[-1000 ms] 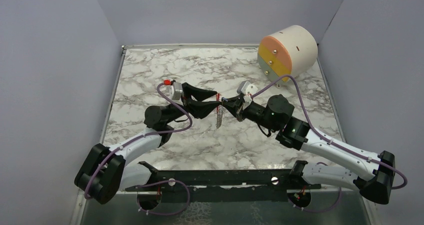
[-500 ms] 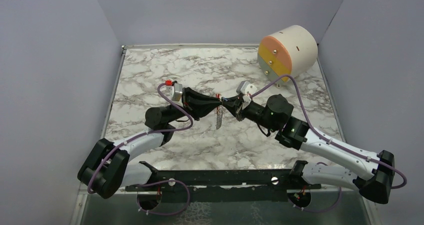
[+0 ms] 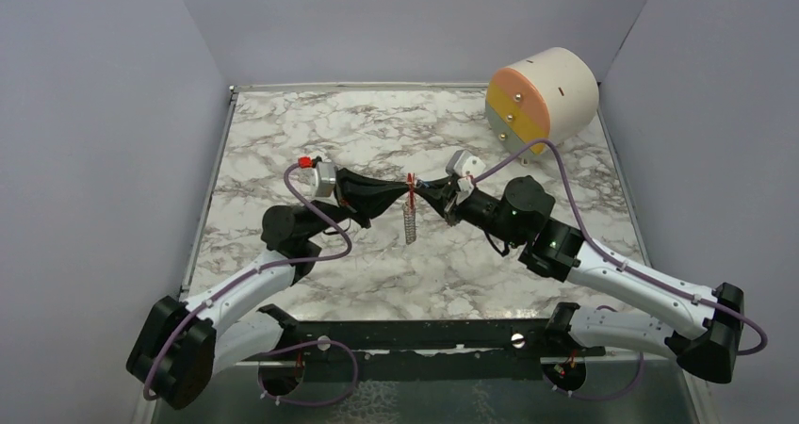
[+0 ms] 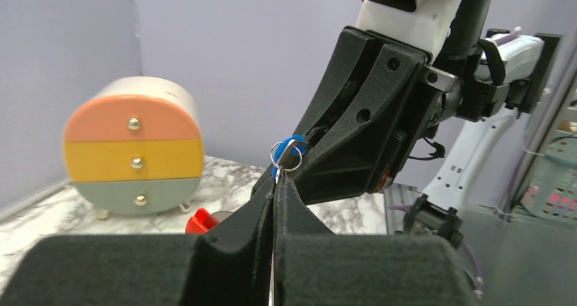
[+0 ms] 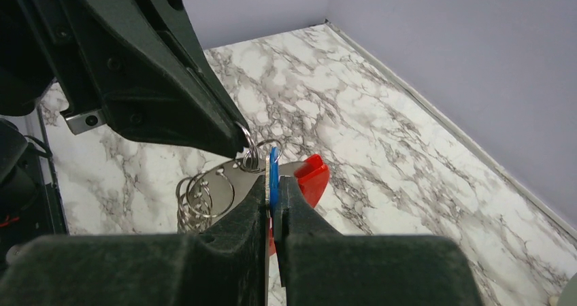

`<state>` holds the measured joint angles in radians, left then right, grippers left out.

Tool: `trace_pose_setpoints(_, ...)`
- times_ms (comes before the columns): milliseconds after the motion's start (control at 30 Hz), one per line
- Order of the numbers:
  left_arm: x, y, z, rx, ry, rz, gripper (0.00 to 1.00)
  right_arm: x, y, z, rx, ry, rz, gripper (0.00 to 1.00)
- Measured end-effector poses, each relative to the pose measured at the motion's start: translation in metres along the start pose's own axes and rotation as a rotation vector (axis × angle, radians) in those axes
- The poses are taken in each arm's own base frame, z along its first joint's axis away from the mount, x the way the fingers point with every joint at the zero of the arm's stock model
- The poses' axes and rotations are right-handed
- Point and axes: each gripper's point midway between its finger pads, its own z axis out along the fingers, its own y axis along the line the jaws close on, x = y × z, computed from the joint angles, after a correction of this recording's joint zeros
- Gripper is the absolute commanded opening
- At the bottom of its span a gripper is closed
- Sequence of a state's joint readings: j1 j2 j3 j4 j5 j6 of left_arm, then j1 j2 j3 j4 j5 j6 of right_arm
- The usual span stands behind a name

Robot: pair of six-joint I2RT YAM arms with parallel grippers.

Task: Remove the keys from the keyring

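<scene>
Both grippers meet tip to tip above the middle of the marble table (image 3: 283, 132). My right gripper (image 5: 272, 182) is shut on the key (image 5: 273, 164), a thin blue-and-silvery tag standing edge-on between its pads. The keyring (image 3: 409, 220) hangs below the tips as a grey coil of wire loops (image 5: 199, 198) with a red part (image 5: 311, 175). My left gripper (image 4: 279, 182) is shut, a thin silvery edge pinched between its fingers. A small silver ring (image 4: 286, 154) with blue in it sits right at its tips, against the right gripper's black fingers (image 4: 367, 115).
A cream cylinder (image 3: 544, 92) with pink, yellow and grey-green drawer fronts (image 4: 133, 149) lies at the back right. Grey walls close the table on three sides. A black bar (image 3: 424, 334) runs along the near edge between the arm bases.
My left gripper has gone from open to shut at the ring, and its arm has swung left. The hanging coil has shifted slightly left. The right gripper stays shut.
</scene>
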<state>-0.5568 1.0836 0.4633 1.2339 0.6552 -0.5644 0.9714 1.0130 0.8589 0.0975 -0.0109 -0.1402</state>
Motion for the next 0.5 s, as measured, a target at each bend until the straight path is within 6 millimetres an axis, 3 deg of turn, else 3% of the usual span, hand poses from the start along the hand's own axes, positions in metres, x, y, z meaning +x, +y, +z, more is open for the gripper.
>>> trace_pose_setpoints(167,-0.022,-0.004,-0.005,-0.053,-0.033,0.085,0.0,-0.004,0.002,0.0,-0.006,-0.008,-0.004,0.01)
trace_pose_setpoints(500,-0.016,0.005,-0.016,-0.138,-0.029,0.09,0.0,0.005,0.009,0.008,-0.034,0.014,0.006,0.01)
